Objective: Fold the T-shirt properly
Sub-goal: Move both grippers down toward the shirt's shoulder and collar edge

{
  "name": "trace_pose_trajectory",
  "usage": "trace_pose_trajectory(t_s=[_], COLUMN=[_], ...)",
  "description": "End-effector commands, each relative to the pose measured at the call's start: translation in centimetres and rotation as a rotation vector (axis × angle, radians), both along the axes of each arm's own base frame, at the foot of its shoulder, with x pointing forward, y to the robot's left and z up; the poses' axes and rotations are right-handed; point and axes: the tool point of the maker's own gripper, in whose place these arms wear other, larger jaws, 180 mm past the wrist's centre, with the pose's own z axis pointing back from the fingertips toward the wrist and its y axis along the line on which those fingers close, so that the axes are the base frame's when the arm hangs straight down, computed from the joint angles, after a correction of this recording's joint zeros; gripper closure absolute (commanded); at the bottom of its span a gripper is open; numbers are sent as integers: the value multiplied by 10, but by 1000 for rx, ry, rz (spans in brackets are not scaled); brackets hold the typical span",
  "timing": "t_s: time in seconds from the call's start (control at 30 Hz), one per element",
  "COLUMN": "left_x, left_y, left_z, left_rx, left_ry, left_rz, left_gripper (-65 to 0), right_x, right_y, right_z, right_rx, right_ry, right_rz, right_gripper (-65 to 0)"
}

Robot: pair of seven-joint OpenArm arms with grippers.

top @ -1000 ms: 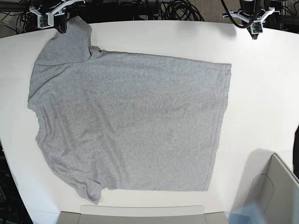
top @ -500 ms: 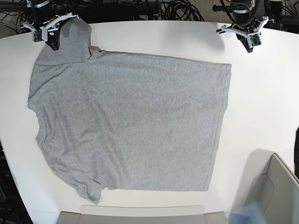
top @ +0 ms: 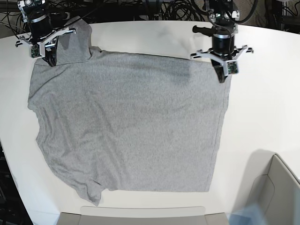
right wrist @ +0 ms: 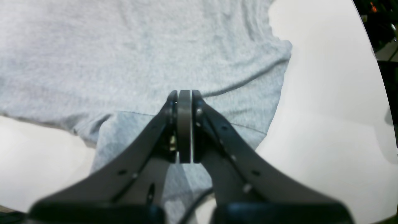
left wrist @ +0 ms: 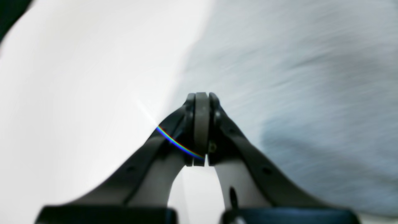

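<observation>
The grey T-shirt (top: pixel 126 126) lies spread flat, plain side up, across the white tabletop (top: pixel 262 112). The left gripper (top: pixel 222 77), jaws pressed together and empty, hangs over its far hem corner; the right gripper (top: pixel 50 60), likewise closed and empty, over the far sleeve

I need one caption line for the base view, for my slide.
Grey T-shirt spread flat on the white table; left tool and right tool, both shut, at its far corners.

you're looking at a heather-grey t-shirt (top: pixel 126 122), plain with no print showing, on a white table (top: pixel 262 112). the left gripper (top: pixel 222 77) and right gripper (top: pixel 48 61) have black fingers on white-and-black bodies. black cables (top: pixel 154 9) lie behind, and a pale grey bin (top: pixel 276 187) sits in one corner.
</observation>
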Motion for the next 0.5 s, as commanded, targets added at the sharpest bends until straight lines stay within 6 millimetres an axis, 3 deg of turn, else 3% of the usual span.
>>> trace_pose_trajectory(t_s=[0.0, 0.17, 0.23, 0.3, 0.47], left_x=[11, 27, 27, 23, 19], left_y=[-9, -71, -102, -122, -123], left_z=[18, 33, 39, 43, 40], left_rx=[-7, -64, -98, -118, -99], left_ry=[-76, -129, -150, -159, -149], left_rz=[-18, -276, -411, -501, -544], left_gripper=[-3, -3, -3, -3, -3], right_x=[5, 8, 8, 9, 8], right_y=[1, 18, 26, 25, -2], right_z=[11, 19, 28, 38, 60], right_rx=[10, 243, 352, 379, 240], right_ry=[-40, -40, -38, -20, -45], right_rz=[4, 29, 80, 144, 220], right_gripper=[-1, -1, -1, -2, -3])
